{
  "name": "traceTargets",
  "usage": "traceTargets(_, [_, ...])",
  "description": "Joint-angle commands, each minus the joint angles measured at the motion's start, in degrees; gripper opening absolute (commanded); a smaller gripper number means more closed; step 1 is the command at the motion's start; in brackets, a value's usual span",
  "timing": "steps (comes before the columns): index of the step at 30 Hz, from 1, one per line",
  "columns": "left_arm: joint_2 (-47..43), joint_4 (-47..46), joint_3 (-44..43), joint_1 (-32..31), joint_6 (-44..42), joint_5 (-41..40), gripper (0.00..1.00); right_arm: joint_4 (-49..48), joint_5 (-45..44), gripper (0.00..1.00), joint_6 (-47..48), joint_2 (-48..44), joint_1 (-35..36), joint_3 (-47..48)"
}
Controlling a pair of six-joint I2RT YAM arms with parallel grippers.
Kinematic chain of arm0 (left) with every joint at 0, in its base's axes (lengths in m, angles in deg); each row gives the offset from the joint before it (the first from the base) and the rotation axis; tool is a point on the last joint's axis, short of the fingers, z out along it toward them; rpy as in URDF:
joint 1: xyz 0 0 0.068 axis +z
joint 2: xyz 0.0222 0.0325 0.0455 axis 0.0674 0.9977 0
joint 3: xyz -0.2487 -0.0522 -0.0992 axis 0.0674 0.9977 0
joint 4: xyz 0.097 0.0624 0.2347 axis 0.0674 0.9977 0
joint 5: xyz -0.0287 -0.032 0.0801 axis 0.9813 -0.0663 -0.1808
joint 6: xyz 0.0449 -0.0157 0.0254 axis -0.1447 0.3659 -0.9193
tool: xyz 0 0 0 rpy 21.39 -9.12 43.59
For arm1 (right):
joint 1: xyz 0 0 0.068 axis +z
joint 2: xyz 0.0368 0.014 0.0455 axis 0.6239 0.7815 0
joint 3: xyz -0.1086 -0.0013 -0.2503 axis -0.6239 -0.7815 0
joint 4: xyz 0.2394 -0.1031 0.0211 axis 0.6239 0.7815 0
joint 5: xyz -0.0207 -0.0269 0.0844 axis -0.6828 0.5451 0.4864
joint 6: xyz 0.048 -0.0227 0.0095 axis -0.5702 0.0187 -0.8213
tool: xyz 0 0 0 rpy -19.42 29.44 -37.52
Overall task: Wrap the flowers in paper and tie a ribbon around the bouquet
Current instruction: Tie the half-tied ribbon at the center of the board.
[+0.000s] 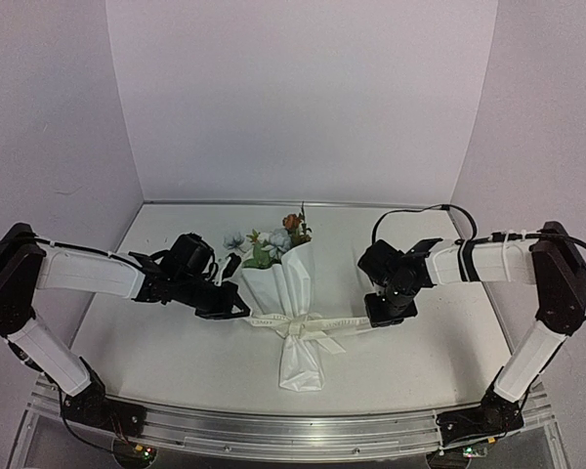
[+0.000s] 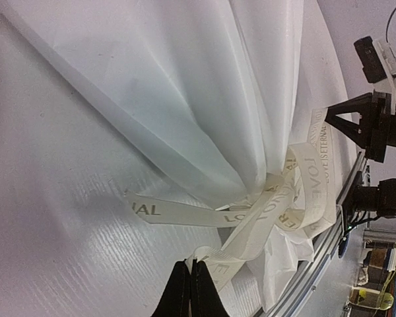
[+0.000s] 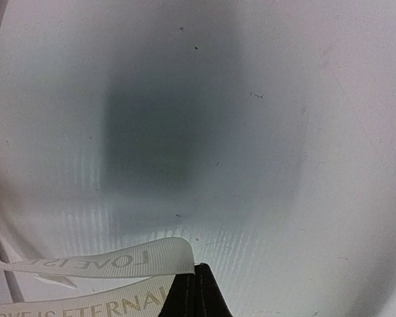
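Bouquet lies flat mid-bench, heads pointing to the far wall. The flowers (image 1: 278, 242): pale blue-white and rust-orange blooms with green leaves, poking out of the top of the wrap. The paper (image 1: 293, 278): thin white sheet, wide and pleated at the flower end, pinched in at the waist, short crumpled tail toward the near edge. The ribbon (image 1: 308, 325): cream with small lettering, knotted round the waist of the paper. It has loose loops at the knot and is drawn out to the tips of each gripper, in a loop at the right one.

Left arm reaches in from the left, forearm low and roughly level. The left gripper (image 1: 242, 313) is down at the bench at the ribbon drawn out to the left, jaws pressed together. In the left wrist view a ribbon loop sits right at the tips; can't tell if it is pinched.

Right arm comes in from the right, wrist bent down. The right gripper (image 1: 386, 316) points at the bench at the right ribbon loop, jaws together. The ribbon runs up against one finger; a grip is not clear.
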State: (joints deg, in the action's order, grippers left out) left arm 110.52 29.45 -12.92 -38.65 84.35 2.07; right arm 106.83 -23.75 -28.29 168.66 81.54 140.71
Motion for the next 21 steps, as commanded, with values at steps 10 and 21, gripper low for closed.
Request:
traceTargets(10, [-4.0,0.8,4.6,2.3,2.9,-3.0,0.00,3.1,-12.1,0.00,1.2,-3.5,1.4,-3.3])
traceTargets(21, [-3.4,0.5,3.7,4.2,2.2,-3.1,0.00,2.2,-9.6,0.00,1.7,-3.8,2.2,-2.6])
